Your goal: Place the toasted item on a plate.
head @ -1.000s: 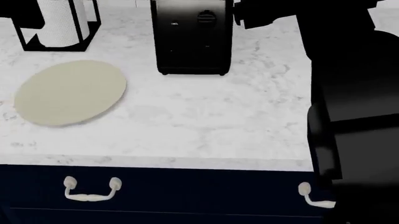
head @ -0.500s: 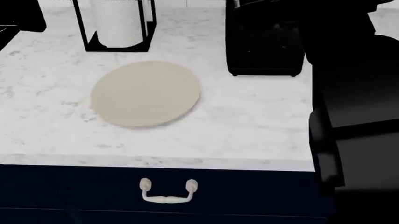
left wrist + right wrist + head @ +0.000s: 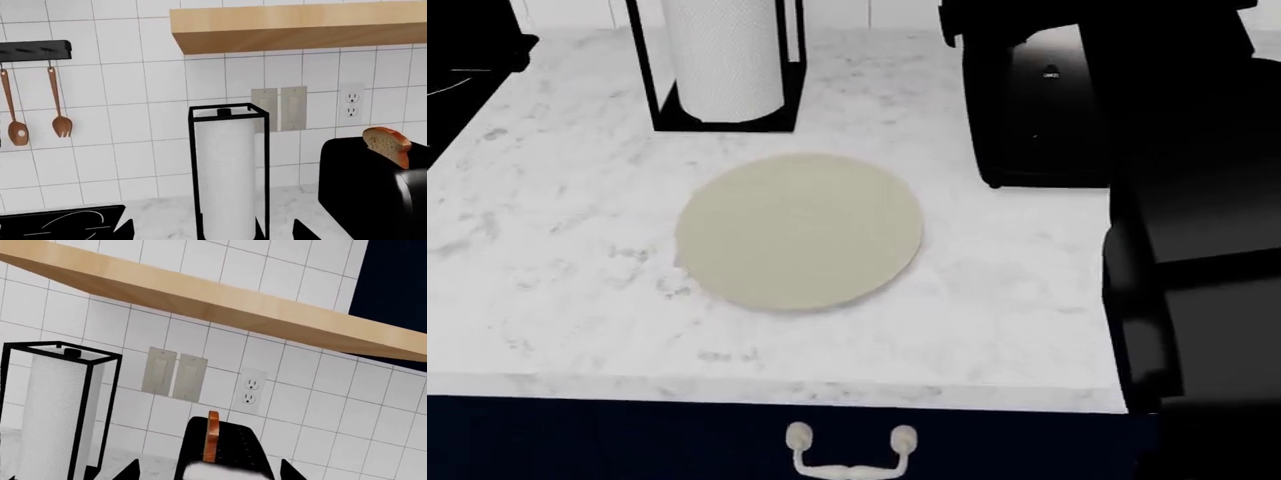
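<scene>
The toasted item (image 3: 386, 145), a tan slice with an orange-brown crust, stands upright in a slot of the black toaster (image 3: 370, 192). The right wrist view shows it edge-on (image 3: 212, 437) in the toaster (image 3: 223, 452). The cream plate (image 3: 801, 232) lies empty on the marble counter, left of the toaster (image 3: 1034, 110). My left gripper (image 3: 213, 235) is open and empty, facing the paper towel holder. My right gripper (image 3: 210, 472) is open and empty, still well back from the toaster, with the slice ahead between its tips. In the head view the slice is hidden.
A paper towel roll in a black frame (image 3: 727, 60) stands behind the plate. A black cooktop (image 3: 60, 225) lies at the counter's left. My dark right arm (image 3: 1194, 220) covers the right side. A wooden shelf (image 3: 293, 25) hangs above. The counter's front edge has a drawer handle (image 3: 851, 450) below.
The head view has swung left: the plate, towel holder and toaster have slid right and a little down in it. The plate now sits near the middle.
</scene>
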Robot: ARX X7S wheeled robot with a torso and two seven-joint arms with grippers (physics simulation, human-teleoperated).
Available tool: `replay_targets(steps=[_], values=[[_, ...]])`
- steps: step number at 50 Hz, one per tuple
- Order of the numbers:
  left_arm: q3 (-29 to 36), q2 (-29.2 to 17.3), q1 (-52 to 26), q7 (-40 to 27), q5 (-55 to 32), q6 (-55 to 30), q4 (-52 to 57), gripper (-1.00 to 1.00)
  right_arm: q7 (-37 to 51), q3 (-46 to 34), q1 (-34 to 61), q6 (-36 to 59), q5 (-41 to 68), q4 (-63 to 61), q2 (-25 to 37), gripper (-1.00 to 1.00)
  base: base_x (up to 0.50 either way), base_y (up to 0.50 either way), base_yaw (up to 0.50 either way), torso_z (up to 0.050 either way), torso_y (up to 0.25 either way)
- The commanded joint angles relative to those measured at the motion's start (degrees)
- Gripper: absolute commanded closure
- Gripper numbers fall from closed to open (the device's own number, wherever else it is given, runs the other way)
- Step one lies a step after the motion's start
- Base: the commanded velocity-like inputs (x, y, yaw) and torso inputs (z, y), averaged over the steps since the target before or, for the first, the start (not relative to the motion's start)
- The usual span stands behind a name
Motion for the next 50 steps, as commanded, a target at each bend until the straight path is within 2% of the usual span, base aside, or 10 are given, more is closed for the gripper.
replay_targets(steps=[1,45,50], values=[[-0.3,0.2,-0.5,-0.3,-0.9,-1.0,1.0,-1.00,0.4,0.3,0.6,1.4,0.2,-1.3,0.4,-1.00,0.50,0.00,0.00,0.000,0.000],[-0.1,-0.1,-1.2,-1.3,-2.3,-1.3,1.4,-1.00,0.7,0.8,0.0,3.4,1.5,-3.7,1.4,-1.00,0.50,0.00,0.00,0.000,0.001],[-0.1,-0.2,-1.3,-1.4,-2.5,-1.7,1.6,-1.00,0.6,0.6,0.4,3.8,1.7,-3.7,1.4,-1.00,0.00,0.00,0.00,0.000,0.000]])
